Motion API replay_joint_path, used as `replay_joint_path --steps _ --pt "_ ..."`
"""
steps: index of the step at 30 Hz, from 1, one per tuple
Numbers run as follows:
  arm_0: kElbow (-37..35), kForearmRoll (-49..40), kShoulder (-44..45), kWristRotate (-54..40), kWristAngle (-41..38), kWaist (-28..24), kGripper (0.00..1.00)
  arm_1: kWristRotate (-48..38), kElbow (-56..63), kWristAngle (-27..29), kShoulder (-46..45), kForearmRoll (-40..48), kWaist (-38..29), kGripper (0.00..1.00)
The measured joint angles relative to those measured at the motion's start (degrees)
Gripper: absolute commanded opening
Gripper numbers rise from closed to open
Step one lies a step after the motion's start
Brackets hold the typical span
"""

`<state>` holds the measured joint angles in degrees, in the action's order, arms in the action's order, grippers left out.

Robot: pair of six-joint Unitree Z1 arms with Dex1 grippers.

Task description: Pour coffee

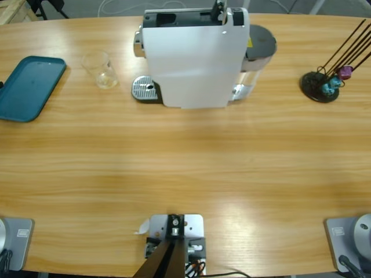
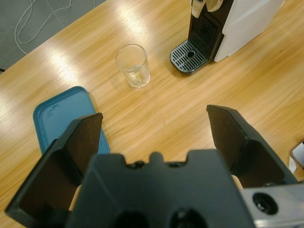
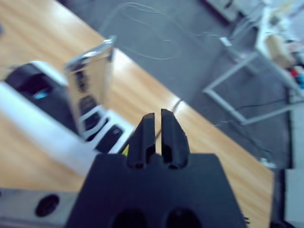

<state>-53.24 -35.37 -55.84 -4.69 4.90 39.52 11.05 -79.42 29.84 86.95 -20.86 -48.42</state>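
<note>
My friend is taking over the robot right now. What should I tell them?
Left gripper: open, empty, hovering over the table short of the glass.
Right gripper: shut, empty, up beside the coffee machine.
The glass stands left of the machine's drip tray, not on it, beside the teal tray. No coffee shows in it.
Capsules hang on the stand at the far right.
Done: the machine's lid is open. Left: brewing and pouring.

No readable text, labels, brands or numbers anywhere, not even on the white coffee machine (image 1: 194,58).
</note>
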Motion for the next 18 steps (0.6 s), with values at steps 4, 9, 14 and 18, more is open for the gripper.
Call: replay_joint_path --steps 4,9,14,18 --pt "0.1 0.1 0.0 0.0 0.0 0.0 0.951 1.5 0.3 6.5 3.4 4.1 -1.9 0.000" --pt "0.1 0.1 0.0 0.0 0.0 0.0 0.951 2.5 0.3 9.3 5.2 4.6 -4.3 0.000" --pt "0.1 0.3 0.0 0.0 0.0 0.0 0.950 3.0 -0.4 9.6 6.2 4.7 -6.6 0.000" --pt "0.2 0.3 0.0 -0.1 0.0 0.0 0.950 3.5 -3.3 9.8 8.0 4.7 -7.8 0.000"
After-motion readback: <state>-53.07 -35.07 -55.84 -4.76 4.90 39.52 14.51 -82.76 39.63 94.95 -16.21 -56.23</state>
